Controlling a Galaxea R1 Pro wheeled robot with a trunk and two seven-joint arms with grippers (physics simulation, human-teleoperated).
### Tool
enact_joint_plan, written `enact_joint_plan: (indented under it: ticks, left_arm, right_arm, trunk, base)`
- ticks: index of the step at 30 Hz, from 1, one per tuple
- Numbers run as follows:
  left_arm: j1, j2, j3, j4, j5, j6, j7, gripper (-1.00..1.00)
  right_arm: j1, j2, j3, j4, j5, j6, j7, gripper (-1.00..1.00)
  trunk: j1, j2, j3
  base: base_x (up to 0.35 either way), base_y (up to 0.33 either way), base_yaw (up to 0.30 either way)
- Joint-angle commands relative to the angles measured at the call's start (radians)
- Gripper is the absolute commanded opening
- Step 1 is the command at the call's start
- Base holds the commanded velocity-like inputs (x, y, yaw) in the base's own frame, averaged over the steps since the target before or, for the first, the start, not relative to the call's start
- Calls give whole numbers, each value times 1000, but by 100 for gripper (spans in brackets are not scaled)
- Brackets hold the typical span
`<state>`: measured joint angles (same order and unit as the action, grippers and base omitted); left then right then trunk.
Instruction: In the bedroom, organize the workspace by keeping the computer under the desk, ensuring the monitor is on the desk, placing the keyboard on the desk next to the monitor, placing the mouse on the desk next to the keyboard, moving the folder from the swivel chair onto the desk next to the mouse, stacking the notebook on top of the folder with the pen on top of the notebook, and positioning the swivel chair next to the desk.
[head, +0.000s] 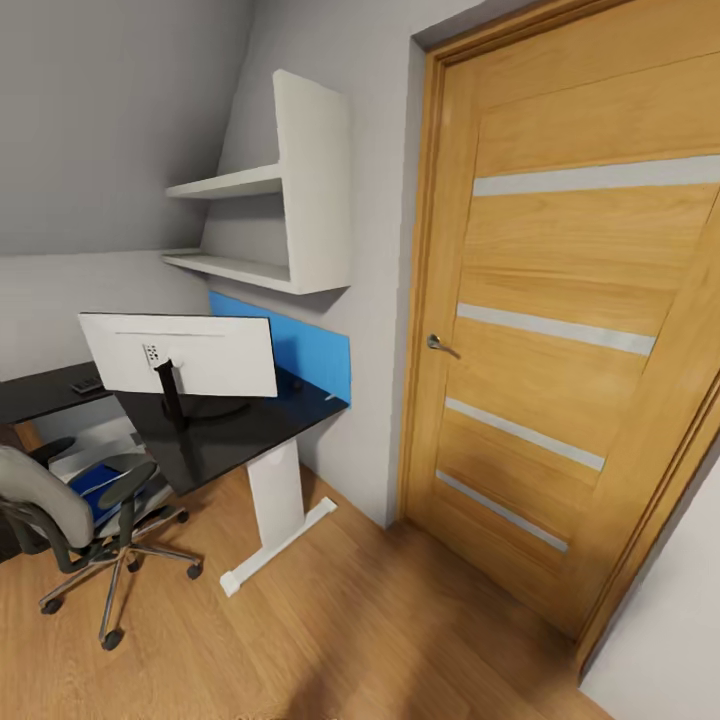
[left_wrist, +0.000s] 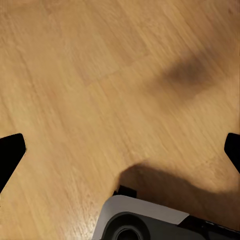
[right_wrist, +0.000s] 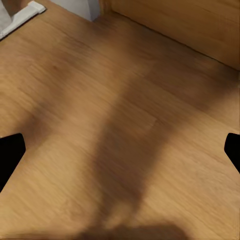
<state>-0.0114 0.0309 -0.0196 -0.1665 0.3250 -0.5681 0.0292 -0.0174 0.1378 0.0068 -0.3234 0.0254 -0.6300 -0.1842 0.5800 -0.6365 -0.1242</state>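
Folder (head: 95, 480) on swivel chair (head: 60, 515) — beside desk (head: 230, 425)

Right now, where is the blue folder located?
In the head view, the folder lies on the seat of the swivel chair at the lower left, beside the desk and below the monitor.

No legible text or labels

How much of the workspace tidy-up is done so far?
Done: the white-backed monitor stands on the black-topped desk. In hand: nothing; both wrist views show open fingers over bare oak floor. Left: the bright blue folder lies on the grey swivel chair, which stands beside the desk. A small dark item on the desk is too small to identify.
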Motion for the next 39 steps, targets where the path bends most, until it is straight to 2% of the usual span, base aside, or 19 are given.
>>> enact_joint_plan:
  ticks: [1,7,15,16,21,28,39]
  left_arm:
    - [-1,0,-2,1,1,-16,3,100]
    - [-1,0,-2,2,3,-60,3,100]
    - [-1,0,-2,19,3,-150,3,100]
    - [-1,0,-2,25,3,-163,3,100]
    - [-1,0,-3,29,3,-170,3,100]
    - [-1,-1,-5,31,1,-171,1,100]
    - [-1,-1,-5,32,1,-170,1,100]
  right_arm:
    - [-1,0,1,1,18,-2,-5,100]
    - [0,0,1,2,66,-2,-18,100]
    - [0,0,1,3,96,-2,-29,100]
    - [0,0,0,3,121,-2,-30,100]
    - [-1,0,-1,4,157,-2,-30,100]
    - [0,0,0,4,169,-2,-31,100]
    - [0,0,-1,4,216,-2,-31,100]
  trunk:
    - [0,-1,-2]
    - [0,-1,-6]
    - [0,-1,-10]
    - [0,-1,-11]
    - [0,-1,-14]
    - [0,-1,-18]
    - [0,-1,-24]
  base:
    - [1,0,278]
    - [0,0,278]
    - [0,0,278]
    - [0,0,278]
    - [0,0,278]
    - [0,0,278]
    - [0,0,278]
